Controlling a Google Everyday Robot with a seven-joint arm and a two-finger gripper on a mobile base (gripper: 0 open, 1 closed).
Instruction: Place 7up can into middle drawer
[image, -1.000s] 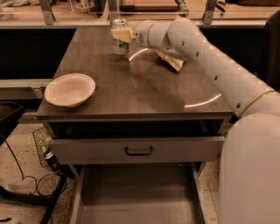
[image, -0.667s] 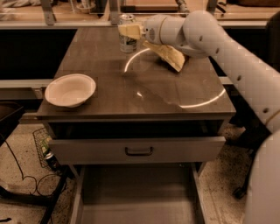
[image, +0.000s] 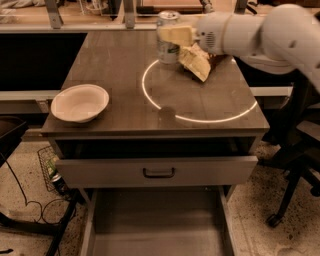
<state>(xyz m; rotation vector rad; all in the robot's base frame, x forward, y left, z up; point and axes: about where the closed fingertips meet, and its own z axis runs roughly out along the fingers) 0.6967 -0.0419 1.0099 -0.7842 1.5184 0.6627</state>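
The 7up can (image: 168, 52), pale silver and green with a shiny top, is at the back of the tabletop. My gripper (image: 169, 36) comes in from the right and is shut on its upper half with pale yellow fingers (image: 176, 35). A round shadow on the tabletop in front of it suggests the can hangs above the surface. The middle drawer (image: 156, 227), a wide grey tray with a flat bare floor, stands pulled out at the bottom of the view, well in front of and below the can.
A crumpled yellow chip bag (image: 196, 61) lies just right of the can. A white bowl (image: 80, 102) sits at the tabletop's front left. A grey drawer front with a black handle (image: 159, 173) stands above the open tray. A chair base (image: 290, 200) is at right.
My arm has swung to the right with the can in its grip, and the can now sits higher and further right over the table's back edge.
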